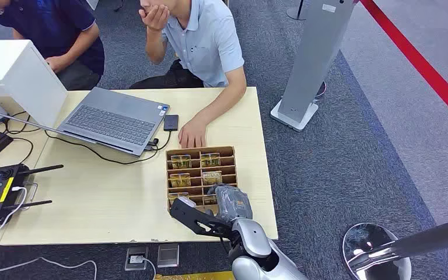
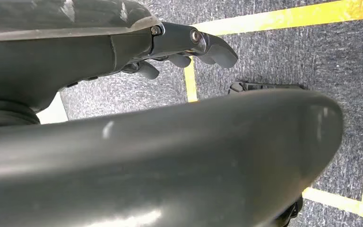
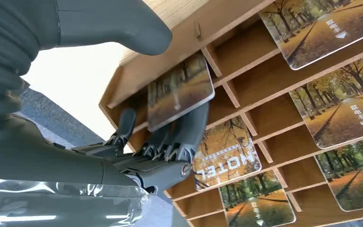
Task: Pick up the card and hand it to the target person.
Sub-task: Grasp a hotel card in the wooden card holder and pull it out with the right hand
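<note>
My right hand [image 3: 156, 142] is down at the near end of the wooden card rack [image 1: 228, 153], lower middle of the head view. Fingers [image 3: 196, 127] are pressed up behind one card [image 3: 179, 92], which is tilted up out of its slot, but I honestly can't tell if the thumb is clamping it or if it's just resting on my fingers. More cards sit in the other slots, one reading HOTEL [image 3: 224, 161]. The rack is on the light wooden surface [image 1: 122, 198], and a person's hand [image 1: 192, 134] rests just beyond its far edge. My left hand [image 2: 189, 47] hangs over the carpet, fingers extended, holding nothing. Laptop [image 1: 116, 119] at upper left.
</note>
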